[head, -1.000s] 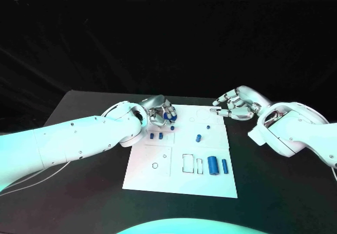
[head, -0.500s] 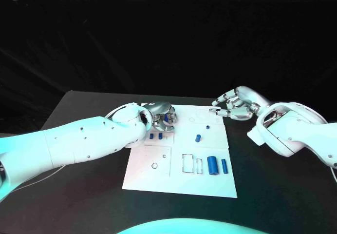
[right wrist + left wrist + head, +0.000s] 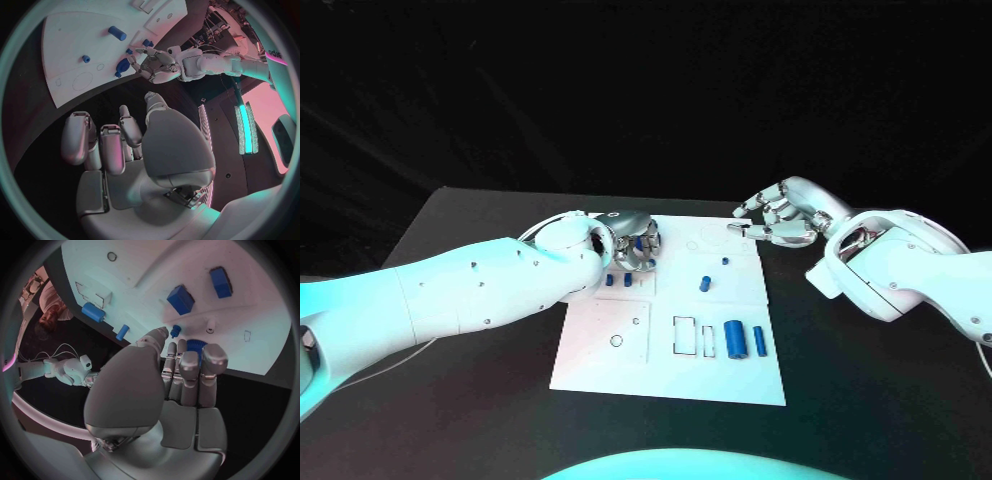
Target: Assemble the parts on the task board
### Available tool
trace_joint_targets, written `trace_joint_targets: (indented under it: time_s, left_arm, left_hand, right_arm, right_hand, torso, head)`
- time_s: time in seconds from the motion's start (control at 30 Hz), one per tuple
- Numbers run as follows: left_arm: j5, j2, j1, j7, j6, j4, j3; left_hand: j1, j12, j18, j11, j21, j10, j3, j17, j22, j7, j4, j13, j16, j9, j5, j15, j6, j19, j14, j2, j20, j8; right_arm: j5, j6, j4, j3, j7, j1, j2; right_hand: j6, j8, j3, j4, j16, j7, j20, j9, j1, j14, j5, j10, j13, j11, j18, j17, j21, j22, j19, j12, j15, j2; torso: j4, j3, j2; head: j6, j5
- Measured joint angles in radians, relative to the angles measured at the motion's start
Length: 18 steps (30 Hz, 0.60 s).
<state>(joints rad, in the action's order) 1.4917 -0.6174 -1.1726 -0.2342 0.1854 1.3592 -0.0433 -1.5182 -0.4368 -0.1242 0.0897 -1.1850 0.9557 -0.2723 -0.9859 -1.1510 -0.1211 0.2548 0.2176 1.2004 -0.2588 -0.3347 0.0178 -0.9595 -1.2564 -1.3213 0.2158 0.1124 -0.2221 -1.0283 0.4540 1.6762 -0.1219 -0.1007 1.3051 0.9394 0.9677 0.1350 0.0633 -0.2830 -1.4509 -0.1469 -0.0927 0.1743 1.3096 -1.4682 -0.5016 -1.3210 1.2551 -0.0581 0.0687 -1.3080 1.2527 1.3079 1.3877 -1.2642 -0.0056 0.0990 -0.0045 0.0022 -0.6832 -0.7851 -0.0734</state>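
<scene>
The left robot hand (image 3: 635, 245) is closing around a blue ridged part (image 3: 195, 346) over the far left of the task board (image 3: 733, 370). Two blue blocks (image 3: 180, 299) lie just on the near side of the hand. The right robot hand (image 3: 783, 215) hovers released beside the board's far right corner.

no readable text or numbers, task board (image 3: 669, 340) bears only outlines, no labels legible
</scene>
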Motion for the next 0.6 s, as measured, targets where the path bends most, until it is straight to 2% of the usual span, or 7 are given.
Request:
trace_joint_targets:
  time_s: [0.17, 0.2, 0.33, 0.37, 0.6]
  left_arm:
    - [0.002, 0.005, 0.000, -0.002, -0.005, -0.008, 0.001]
    - [0.003, 0.007, 0.000, -0.002, -0.006, -0.011, 0.001]
    - [0.004, 0.013, 0.002, -0.003, -0.009, -0.020, 0.001]
    - [0.004, 0.015, 0.003, -0.003, -0.010, -0.021, 0.001]
    - [0.004, 0.025, 0.010, -0.004, -0.015, -0.036, 0.001]
  left_hand:
    - [-0.008, 0.005, 0.000, -0.002, -0.024, 0.009, -0.013, -0.012, -0.021, -0.002, -0.007, -0.008, 0.022, 0.005, 0.000, 0.000, -0.009, -0.016, -0.011, -0.008, -0.002, 0.000]
    - [-0.009, 0.010, 0.013, -0.002, -0.031, 0.009, -0.015, -0.015, -0.029, -0.002, -0.009, -0.010, 0.024, 0.006, 0.000, 0.000, -0.009, -0.023, -0.011, -0.009, -0.002, 0.000]
    - [-0.009, 0.011, 0.016, -0.005, -0.080, 0.023, -0.023, -0.038, -0.081, -0.004, -0.012, -0.017, 0.051, 0.011, 0.000, -0.005, -0.018, -0.063, -0.030, -0.009, -0.003, 0.004]
    - [-0.009, 0.014, 0.027, -0.005, -0.086, 0.023, -0.023, -0.041, -0.088, -0.005, -0.012, -0.019, 0.054, 0.012, 0.000, -0.005, -0.020, -0.064, -0.030, -0.009, -0.003, 0.004]
    - [-0.009, 0.021, 0.031, -0.005, -0.111, 0.030, -0.030, -0.061, -0.115, -0.004, -0.019, -0.025, 0.073, 0.016, 0.000, -0.005, -0.025, -0.079, -0.042, -0.009, -0.007, 0.005]
  right_arm:
    - [0.000, 0.000, 0.000, 0.000, 0.000, 0.000, 0.000]
    - [0.000, 0.000, 0.001, 0.000, 0.000, 0.000, 0.000]
    - [0.000, 0.000, 0.001, 0.000, 0.000, 0.000, 0.000]
    - [0.000, 0.000, 0.001, 0.000, 0.000, 0.000, 0.000]
    - [0.000, 0.000, 0.002, 0.000, 0.000, 0.000, -0.001]
  right_hand:
    - [0.000, 0.000, 0.000, 0.000, 0.000, 0.000, 0.000, 0.000, 0.000, 0.000, 0.000, 0.000, 0.000, 0.000, 0.000, 0.000, 0.000, 0.000, 0.000, 0.000, 0.000, 0.000]
    - [0.000, 0.000, 0.000, 0.000, 0.000, 0.000, 0.000, 0.000, 0.000, 0.000, 0.000, 0.000, 0.000, 0.000, 0.000, 0.000, 0.000, 0.000, 0.000, 0.000, 0.000, 0.000]
    - [0.000, 0.000, 0.000, 0.000, 0.000, 0.000, 0.000, 0.000, 0.000, 0.000, 0.000, 0.000, 0.000, 0.000, 0.000, 0.000, 0.000, 0.000, 0.000, 0.000, 0.000, 0.000]
    - [0.000, 0.000, 0.000, 0.000, 0.000, 0.000, 0.000, 0.000, 0.000, 0.000, 0.000, 0.000, 0.000, 0.000, 0.000, 0.000, 0.000, 0.000, 0.000, 0.000, 0.000, 0.000]
    - [0.000, 0.000, 0.000, 0.000, 0.000, 0.000, 0.000, 0.001, 0.000, 0.000, -0.004, 0.000, 0.000, 0.000, 0.000, 0.000, 0.000, 0.000, 0.000, 0.000, 0.000, 0.000]
  torso:
    - [0.0000, 0.0001, 0.000]
    - [0.0000, 0.0001, 0.000]
    - [0.0012, 0.0001, 0.000]
    - [0.0012, 0.0001, 0.001]
    - [0.0010, -0.0001, 0.001]
  head:
    - [0.000, 0.002]
    - [0.000, 0.003]
    - [-0.001, 0.004]
    - [-0.001, 0.004]
    - [-0.001, 0.005]
